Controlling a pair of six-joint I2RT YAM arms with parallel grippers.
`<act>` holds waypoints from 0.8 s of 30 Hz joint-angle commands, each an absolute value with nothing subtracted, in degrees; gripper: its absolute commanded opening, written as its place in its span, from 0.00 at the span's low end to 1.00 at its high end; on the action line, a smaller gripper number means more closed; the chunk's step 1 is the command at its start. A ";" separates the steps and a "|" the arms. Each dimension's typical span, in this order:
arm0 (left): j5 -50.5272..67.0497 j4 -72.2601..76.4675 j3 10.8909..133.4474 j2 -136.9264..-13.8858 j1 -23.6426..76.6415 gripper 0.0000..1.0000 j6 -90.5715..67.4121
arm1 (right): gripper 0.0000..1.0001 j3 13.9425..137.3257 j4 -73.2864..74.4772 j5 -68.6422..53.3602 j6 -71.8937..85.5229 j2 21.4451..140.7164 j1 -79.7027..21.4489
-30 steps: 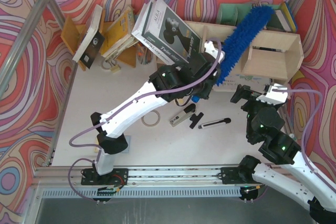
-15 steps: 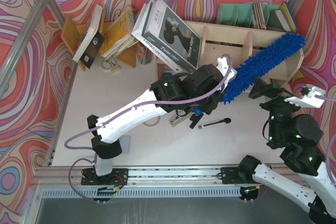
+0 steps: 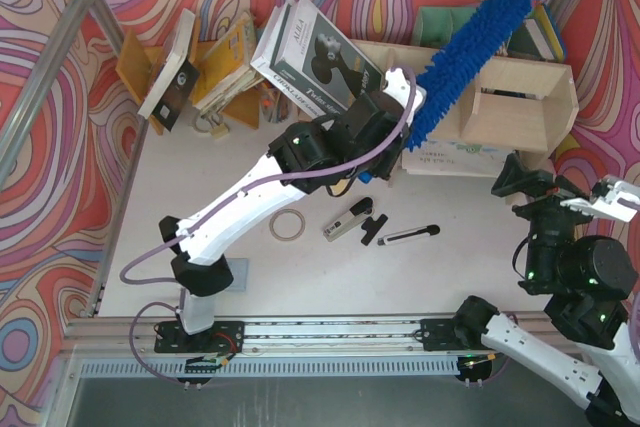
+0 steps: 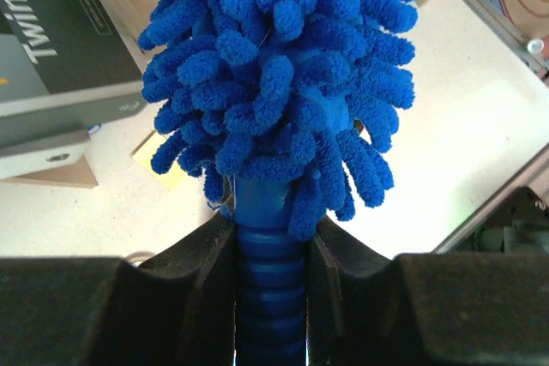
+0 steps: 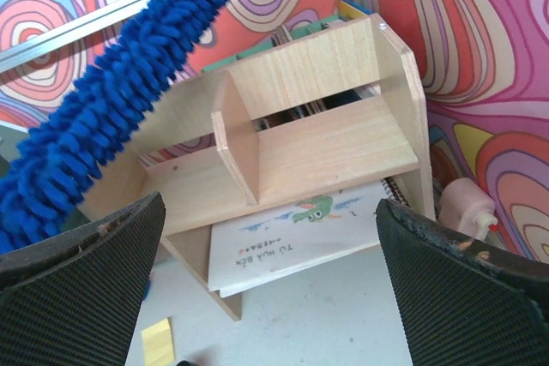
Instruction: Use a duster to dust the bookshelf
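The bright-blue fluffy duster [image 3: 470, 52] slants up to the right across the left half of the pale plywood bookshelf [image 3: 520, 97], its tip past the shelf's back edge. My left gripper [image 3: 407, 112] is shut on the duster's ribbed blue handle [image 4: 270, 285]. The fluffy head [image 4: 274, 66] fills the left wrist view above the jaws. My right gripper [image 3: 528, 187] is open and empty, in front of the shelf's right end. In the right wrist view, the right gripper [image 5: 268, 231] faces the bookshelf [image 5: 330, 147] and the duster [image 5: 111, 117] crosses the upper left.
A large dark book [image 3: 315, 62] leans at the shelf's left end, beside an orange-brown rack of tilted books [image 3: 215, 67]. A children's book [image 5: 300, 233] lies under the shelf, with a yellow note [image 5: 157, 342] nearby. A tape ring [image 3: 289, 226], a silver clip [image 3: 345, 224] and a rod [image 3: 408, 235] lie on the table.
The duster swept right and down along the shelf, then swung back up to the left. My right arm drew back to the right and nearer, away from the shelf.
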State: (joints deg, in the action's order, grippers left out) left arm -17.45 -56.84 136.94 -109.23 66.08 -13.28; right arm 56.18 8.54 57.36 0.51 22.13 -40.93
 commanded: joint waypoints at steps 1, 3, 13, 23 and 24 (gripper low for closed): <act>-19.68 -56.10 141.85 -113.35 64.04 0.00 -13.58 | 0.99 52.90 5.14 59.80 -3.34 19.03 -40.94; -19.05 -57.12 142.97 -114.58 63.73 0.00 -13.31 | 0.99 50.62 3.90 58.56 -4.58 16.86 -40.90; -12.78 -58.68 143.37 -117.11 63.72 0.00 -13.93 | 0.99 44.42 -1.23 55.41 -8.15 10.95 -40.96; -10.98 -58.61 143.60 -116.48 67.92 0.00 -9.76 | 0.99 42.75 -0.18 54.51 -5.56 12.22 -40.89; -10.65 -58.81 143.61 -116.46 68.32 0.00 -9.61 | 0.99 42.77 -0.22 54.49 -5.56 12.35 -40.90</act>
State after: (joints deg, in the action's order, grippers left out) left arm -13.74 -59.18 142.06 -117.34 65.82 -12.86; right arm 43.18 1.15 55.18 -6.00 11.70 -40.93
